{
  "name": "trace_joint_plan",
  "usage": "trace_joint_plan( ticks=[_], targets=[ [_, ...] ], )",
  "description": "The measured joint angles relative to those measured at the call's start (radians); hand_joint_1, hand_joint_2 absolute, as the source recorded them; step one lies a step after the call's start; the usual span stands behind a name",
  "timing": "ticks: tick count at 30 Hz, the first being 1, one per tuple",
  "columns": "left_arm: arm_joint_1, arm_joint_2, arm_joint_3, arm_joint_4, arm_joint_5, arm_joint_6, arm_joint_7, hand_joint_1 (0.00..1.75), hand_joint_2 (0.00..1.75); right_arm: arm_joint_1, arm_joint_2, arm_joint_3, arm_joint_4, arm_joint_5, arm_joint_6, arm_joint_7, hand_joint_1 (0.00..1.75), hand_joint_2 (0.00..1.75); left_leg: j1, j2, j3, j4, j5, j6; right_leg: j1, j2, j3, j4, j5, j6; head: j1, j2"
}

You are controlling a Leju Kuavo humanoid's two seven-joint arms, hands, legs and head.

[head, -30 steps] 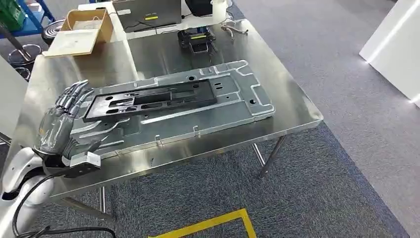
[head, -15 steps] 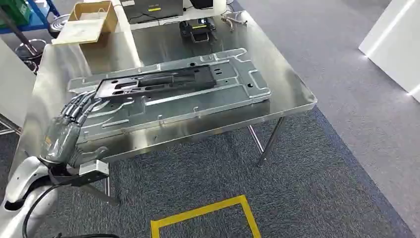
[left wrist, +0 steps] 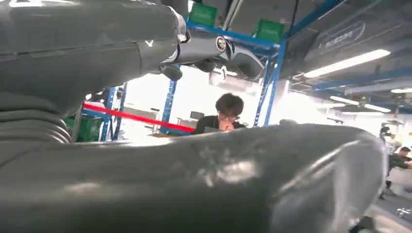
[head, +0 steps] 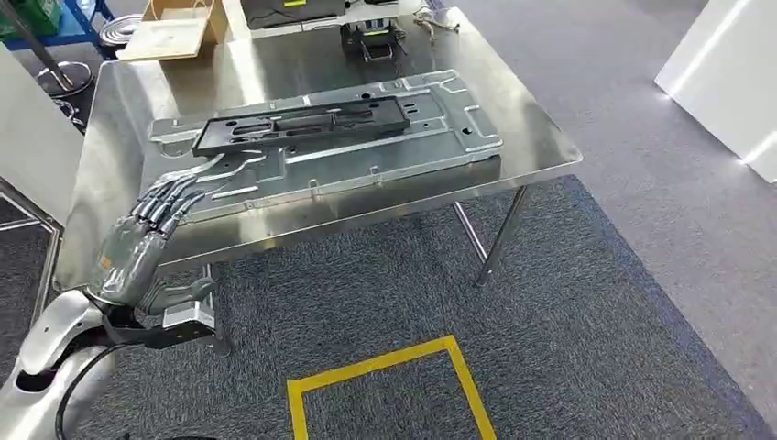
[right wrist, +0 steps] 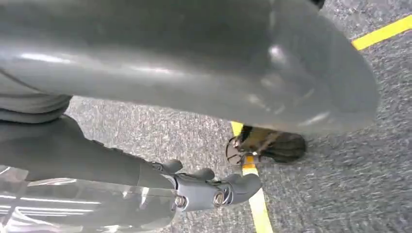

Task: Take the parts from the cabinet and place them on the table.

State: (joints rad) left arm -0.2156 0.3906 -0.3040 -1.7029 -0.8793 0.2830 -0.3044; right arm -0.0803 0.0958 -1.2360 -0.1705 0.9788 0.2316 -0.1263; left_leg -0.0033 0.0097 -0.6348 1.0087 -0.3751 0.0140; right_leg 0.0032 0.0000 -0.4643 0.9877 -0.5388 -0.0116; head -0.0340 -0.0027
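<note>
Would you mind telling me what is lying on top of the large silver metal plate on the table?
A flat black slotted panel lies lengthwise on the large silver stamped metal plate, toward its far side. The plate's surface beneath the panel is covered, so its features there cannot be seen.

Below me runs grey carpet (head: 586, 302) marked with yellow tape (head: 385, 376). The steel surface (head: 541, 147) before me stands on thin metal legs (head: 499, 234). A white panel (head: 724, 73) rises at my right, another white panel (head: 32, 151) at my left. Beyond the surface I see blue racking (head: 55, 32). My left wrist looks up at blue shelf posts (left wrist: 272, 82), green crates (left wrist: 269, 30) and ceiling strip lights (left wrist: 347, 63).
</note>
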Motion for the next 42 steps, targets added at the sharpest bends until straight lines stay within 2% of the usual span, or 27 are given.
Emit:
trace_joint_plan(
  ticks=[2, 3, 4, 5, 6, 8, 9, 10, 12, 13, 14, 15, 19, 22, 23, 24, 26, 28, 30, 33, 34, 35, 36, 38, 39, 40, 42],
  targets=[
    [-0.003, -0.002, -0.002, 0.004, 0.000, -0.004, -0.003, 0.00, 0.00, -0.001, 0.001, 0.000, 0.000, 0.000, 0.000, 0.000, 0.00, 0.00, 0.007, 0.002, -0.001, -0.008, 0.020, -0.014, 0.009, 0.001, -0.010, 0.000, 0.014, -0.009, 0.000, 0.000],
    [-0.003, -0.002, -0.002, 0.007, 0.001, -0.005, -0.005, 0.00, 0.00, 0.001, 0.001, -0.001, 0.000, 0.002, -0.001, 0.001, 0.00, 0.00, 0.001, 0.000, -0.003, -0.012, 0.032, -0.021, 0.002, 0.001, -0.017, -0.012, 0.031, -0.018, 0.001, 0.000],
    [-0.001, -0.003, -0.002, 0.010, 0.001, -0.005, -0.005, 0.00, 0.00, 0.001, 0.006, -0.001, 0.001, 0.003, -0.001, 0.001, 0.00, 0.00, 0.007, -0.003, -0.012, 0.001, 0.014, -0.021, -0.003, -0.009, -0.024, -0.019, 0.045, -0.019, 0.000, 0.000],
    [-0.002, -0.003, -0.003, 0.015, 0.002, -0.006, -0.007, 0.00, 0.00, 0.000, 0.006, -0.001, 0.000, 0.005, -0.001, 0.001, 0.00, 0.00, 0.006, -0.004, -0.033, 0.038, -0.051, -0.026, -0.004, -0.008, -0.041, -0.020, 0.061, -0.031, 0.000, 0.000],
    [-0.001, -0.003, -0.003, 0.019, 0.003, -0.005, -0.008, 0.00, 0.00, 0.000, 0.006, -0.001, 0.000, 0.005, -0.002, 0.001, 0.00, 0.00, 0.010, -0.004, -0.051, 0.103, -0.117, -0.032, -0.004, -0.011, -0.058, -0.019, 0.073, -0.033, 0.000, 0.000],
    [0.014, -0.003, -0.004, 0.028, 0.003, -0.004, -0.010, 0.00, 0.00, 0.002, 0.006, -0.001, 0.000, 0.005, -0.002, 0.000, 0.00, 0.00, 0.016, -0.004, -0.077, 0.251, -0.207, -0.041, -0.003, -0.011, -0.094, -0.015, 0.099, -0.033, 0.000, 0.000],
    [0.021, -0.003, -0.004, 0.033, 0.003, -0.003, -0.010, 0.00, 0.00, 0.002, 0.006, -0.001, 0.000, 0.006, -0.002, 0.000, 0.00, 0.00, 0.017, -0.004, -0.078, 0.297, -0.208, -0.045, -0.003, -0.012, -0.113, -0.011, 0.111, -0.031, 0.000, 0.000],
    [0.027, -0.003, -0.004, 0.042, 0.003, 0.001, -0.010, 0.00, 0.00, 0.002, 0.006, -0.001, 0.000, 0.009, -0.002, 0.000, 0.00, 0.00, 0.018, -0.004, -0.062, 0.308, -0.179, -0.047, -0.005, -0.012, -0.135, -0.005, 0.122, -0.028, 0.000, 0.000],
    [0.038, -0.003, -0.004, 0.059, 0.005, 0.007, 0.001, 0.00, 0.00, 0.002, 0.006, -0.001, 0.000, 0.011, 0.002, 0.000, 0.00, 0.00, 0.021, -0.004, 0.021, 0.223, -0.094, -0.052, -0.009, -0.012, -0.176, 0.014, 0.139, -0.019, 0.000, 0.000],
    [0.044, -0.003, -0.003, 0.071, 0.012, 0.010, 0.009, 0.00, 0.00, 0.002, 0.006, -0.001, 0.000, 0.011, 0.003, -0.003, 0.00, 0.00, 0.024, -0.003, 0.093, 0.131, -0.087, -0.054, -0.010, -0.012, -0.195, 0.028, 0.146, -0.012, 0.000, 0.000],
    [0.047, -0.004, -0.003, 0.079, 0.018, 0.013, 0.014, 0.00, 0.00, 0.000, 0.006, -0.001, 0.000, 0.011, 0.004, -0.005, 0.00, 0.00, 0.024, -0.003, 0.147, 0.041, -0.152, -0.055, -0.009, -0.012, -0.207, 0.038, 0.152, -0.006, 0.000, 0.000],
    [0.057, -0.004, 0.000, 0.085, 0.027, 0.017, 0.017, 0.00, 0.00, 0.001, 0.006, -0.001, -0.001, 0.012, 0.007, -0.006, 0.00, 0.00, 0.014, -0.007, 0.180, -0.015, -0.172, -0.037, -0.007, -0.011, -0.211, 0.046, 0.157, 0.000, 0.001, 0.000],
    [0.089, -0.007, 0.003, 0.121, 0.051, 0.024, 0.024, 0.00, 0.00, 0.005, 0.002, 0.000, -0.001, 0.018, 0.013, -0.006, 0.00, 0.00, 0.015, -0.005, 0.149, -0.009, -0.138, -0.001, -0.011, -0.010, -0.215, 0.037, 0.184, 0.027, 0.001, 0.000],
    [0.111, -0.015, 0.007, 0.143, 0.095, 0.013, 0.042, 0.00, 0.00, 0.005, 0.001, 0.000, -0.001, 0.019, 0.009, 0.001, 0.00, 0.00, 0.014, -0.002, 0.106, -0.008, -0.103, 0.018, -0.016, -0.005, -0.266, 0.182, 0.002, 0.036, 0.001, 0.000],
    [0.125, -0.020, 0.009, 0.154, 0.108, 0.009, 0.043, 0.00, 0.00, 0.005, 0.001, 0.000, 0.000, 0.019, 0.005, 0.003, 0.00, 0.00, 0.012, -0.001, 0.094, -0.007, -0.091, 0.019, -0.016, -0.005, -0.284, 0.260, -0.042, 0.039, 0.000, 0.000],
    [0.138, -0.024, 0.011, 0.164, 0.116, 0.010, 0.042, 0.00, 0.00, 0.005, 0.001, 0.000, 0.000, 0.019, 0.000, 0.004, 0.00, 0.00, 0.010, -0.001, 0.076, -0.005, -0.078, 0.019, -0.016, -0.005, -0.292, 0.322, -0.054, 0.041, 0.001, 0.000],
    [0.156, -0.031, 0.013, 0.179, 0.119, 0.010, 0.040, 0.00, 0.00, 0.005, 0.000, 0.000, -0.001, 0.019, -0.002, 0.004, 0.00, 0.00, 0.007, -0.001, 0.041, 0.000, -0.056, 0.016, -0.016, -0.005, -0.255, 0.330, 0.001, 0.037, 0.000, 0.000],
    [0.162, -0.036, 0.019, 0.189, 0.119, 0.010, 0.044, 0.00, 0.00, 0.004, 0.000, 0.000, -0.001, 0.018, -0.002, 0.006, 0.00, 0.00, 0.005, -0.004, 0.012, 0.005, -0.037, 0.012, -0.013, -0.004, -0.143, 0.201, 0.053, 0.024, 0.001, 0.000],
    [0.166, -0.041, 0.029, 0.201, 0.126, 0.004, 0.058, 0.00, 0.00, -0.001, -0.005, 0.000, -0.003, 0.019, -0.003, 0.015, 0.00, 0.00, -0.001, -0.005, -0.002, 0.008, -0.023, 0.003, -0.003, 0.001, -0.013, 0.018, 0.000, 0.005, 0.001, 0.000],
    [0.177, -0.060, 0.046, 0.261, 0.152, 0.003, 0.073, 0.00, 0.00, -0.002, -0.005, 0.000, -0.002, 0.018, -0.007, 0.022, 0.00, 0.00, 0.007, -0.001, 0.000, -0.006, 0.008, -0.018, 0.004, 0.001, -0.021, 0.001, 0.012, -0.003, 0.000, 0.000],
    [0.183, -0.066, 0.056, 0.287, 0.158, 0.005, 0.075, 0.00, 0.00, 0.000, -0.004, 0.000, -0.002, 0.018, -0.010, 0.024, 0.00, 0.00, 0.002, -0.002, -0.006, -0.008, 0.016, -0.025, -0.006, -0.001, -0.028, -0.010, 0.030, -0.010, 0.001, 0.000],
    [0.188, -0.073, 0.065, 0.316, 0.159, 0.007, 0.077, 0.00, 0.00, -0.001, -0.004, 0.000, -0.002, 0.018, -0.014, 0.024, 0.00, 0.00, 0.008, -0.004, -0.016, 0.006, -0.017, -0.028, -0.007, -0.005, -0.038, -0.013, 0.044, -0.015, 0.000, 0.000],
    [0.189, -0.076, 0.076, 0.345, 0.162, 0.009, 0.080, 0.00, 0.00, -0.001, -0.004, 0.000, -0.002, 0.018, -0.015, 0.024, 0.00, 0.00, 0.010, -0.004, -0.033, 0.050, -0.081, -0.033, -0.007, -0.007, -0.053, -0.013, 0.054, -0.025, 0.000, 0.000],
    [0.190, -0.085, 0.100, 0.408, 0.172, 0.015, 0.082, 0.00, 0.00, 0.001, -0.006, 0.000, -0.002, 0.018, -0.013, 0.024, 0.00, 0.00, 0.013, -0.004, -0.068, 0.198, -0.197, -0.041, -0.003, -0.010, -0.082, -0.011, 0.076, -0.027, 0.000, 0.000],
    [0.192, -0.089, 0.109, 0.432, 0.178, 0.016, 0.082, 0.00, 0.00, 0.001, -0.007, 0.000, -0.002, 0.018, -0.009, 0.024, 0.00, 0.00, 0.014, -0.004, -0.077, 0.262, -0.220, -0.044, -0.002, -0.011, -0.098, -0.009, 0.087, -0.028, 0.000, 0.000],
    [0.194, -0.094, 0.116, 0.454, 0.184, 0.018, 0.079, 0.00, 0.00, 0.001, -0.008, 0.000, -0.002, 0.018, -0.007, 0.024, 0.00, 0.00, 0.015, -0.004, -0.073, 0.298, -0.210, -0.045, -0.001, -0.011, -0.116, -0.004, 0.098, -0.027, 0.000, 0.000],
    [0.192, -0.103, 0.130, 0.489, 0.191, 0.021, 0.074, 0.00, 0.00, 0.001, -0.009, 0.000, -0.002, 0.019, -0.002, 0.024, 0.00, 0.00, 0.015, -0.003, -0.009, 0.257, -0.131, -0.046, -0.001, -0.011, -0.155, 0.011, 0.116, -0.022, 0.000, 0.000]
  ],
)
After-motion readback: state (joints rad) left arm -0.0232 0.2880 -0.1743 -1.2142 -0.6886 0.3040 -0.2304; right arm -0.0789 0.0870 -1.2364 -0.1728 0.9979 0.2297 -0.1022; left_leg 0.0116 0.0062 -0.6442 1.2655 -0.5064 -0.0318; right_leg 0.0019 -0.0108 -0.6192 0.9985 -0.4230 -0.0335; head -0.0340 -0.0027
